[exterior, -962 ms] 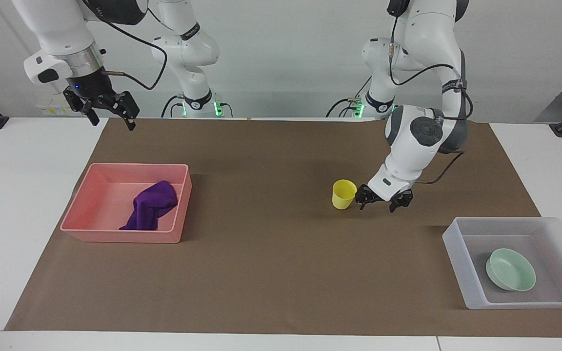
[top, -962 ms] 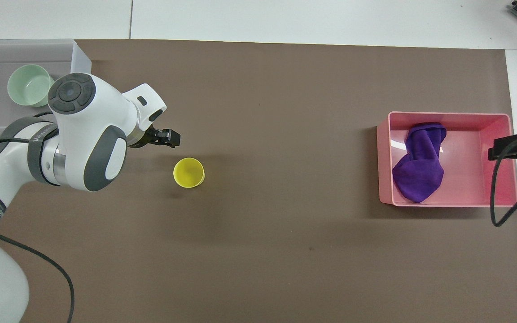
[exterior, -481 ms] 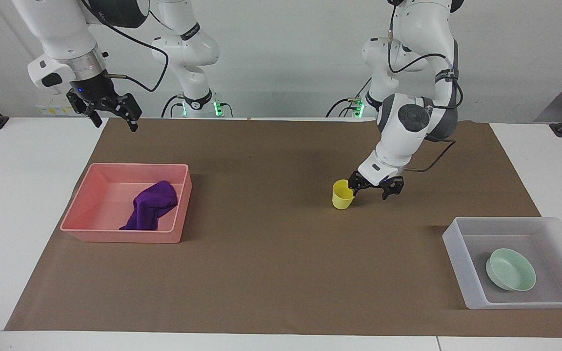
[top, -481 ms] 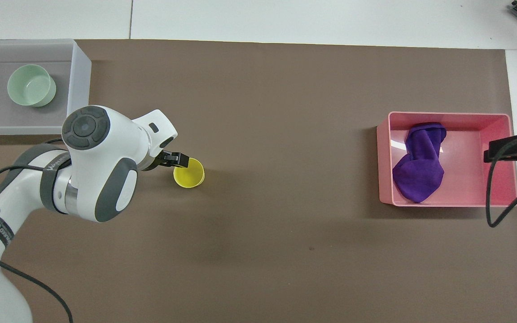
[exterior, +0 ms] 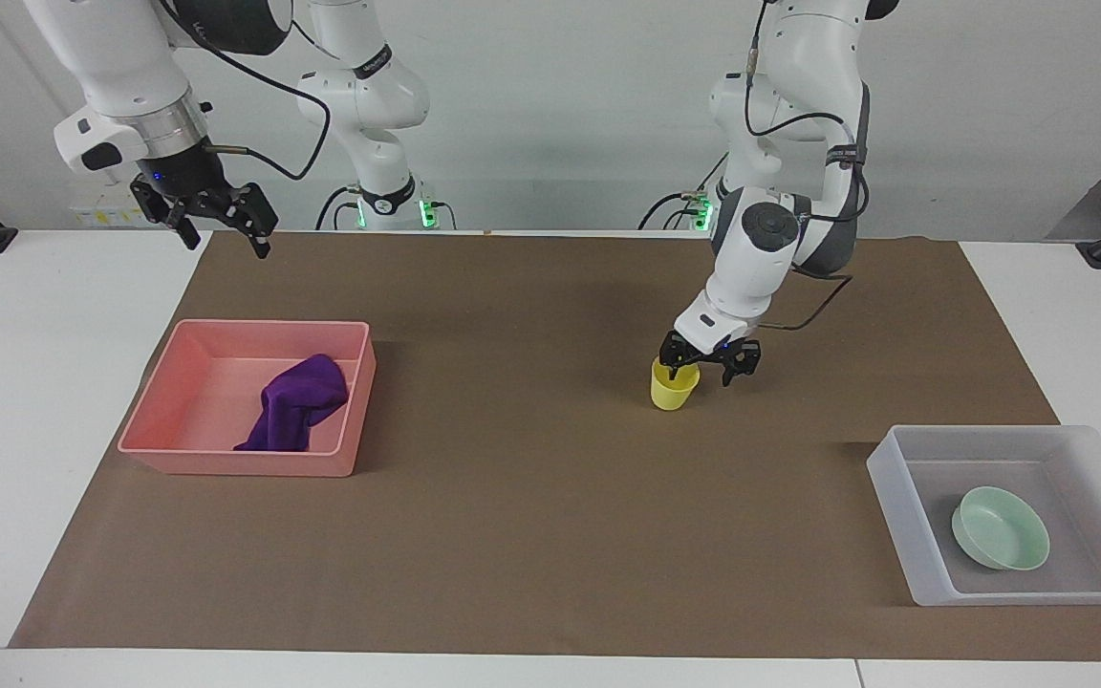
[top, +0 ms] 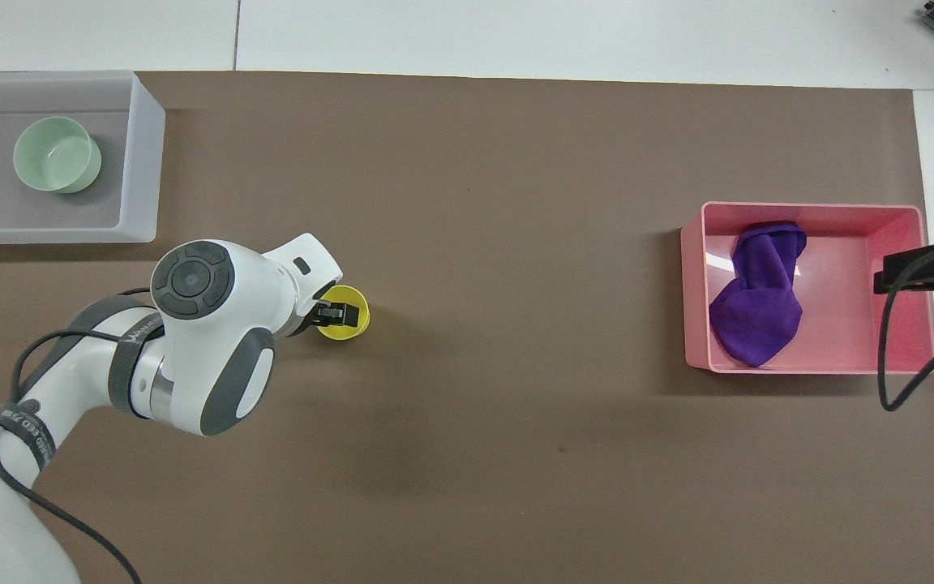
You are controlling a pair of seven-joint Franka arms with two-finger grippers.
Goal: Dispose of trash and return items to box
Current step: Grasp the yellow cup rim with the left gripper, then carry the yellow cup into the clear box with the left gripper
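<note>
The yellow cup (exterior: 673,390) (top: 351,321) stands upright on the brown mat in its middle part. My left gripper (exterior: 703,368) (top: 329,312) is low at the cup and open; one finger dips inside the rim, the other is outside it. The purple cloth (exterior: 294,403) (top: 759,304) lies crumpled in the pink tray (exterior: 269,325) (top: 811,209). The mint-green bowl (exterior: 1000,527) (top: 56,154) sits in the translucent box (exterior: 904,497) (top: 139,162). My right gripper (exterior: 222,237) (top: 929,272) waits open and raised over the pink tray's edge at the right arm's end.
The brown mat (exterior: 512,535) covers most of the white table. The box is at the left arm's end, farther from the robots than the cup. The pink tray is at the right arm's end. A cable (top: 893,357) hangs from the right arm beside the tray.
My left gripper has swung from beside the cup onto its rim, one finger now inside. The right gripper has barely shifted. Cup, cloth and bowl stay put.
</note>
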